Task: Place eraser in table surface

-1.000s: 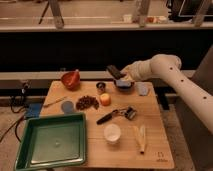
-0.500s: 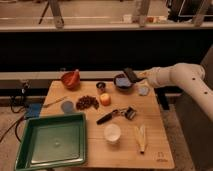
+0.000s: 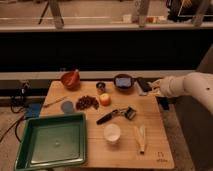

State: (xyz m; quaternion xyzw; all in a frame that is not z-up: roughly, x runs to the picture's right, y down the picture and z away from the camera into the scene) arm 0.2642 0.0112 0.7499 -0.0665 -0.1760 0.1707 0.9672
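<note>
- Your gripper (image 3: 154, 88) is hovering at the far right corner of the table surface (image 3: 155, 135), with its tip meeting the eraser (image 3: 144, 83).
- It is clamping the eraser, not standing open.
- The eraser is showing just right of a dark bowl (image 3: 123, 81), by the tabletop's back edge.
- A green tray (image 3: 50, 142) is lying at the near left, well apart.

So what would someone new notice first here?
The big green plastic tray sits at the near left corner of the light-brown wooden tabletop. Then the white robot arm extends in from the right, its gripper at the far right edge holding the small flat dark eraser.
</note>
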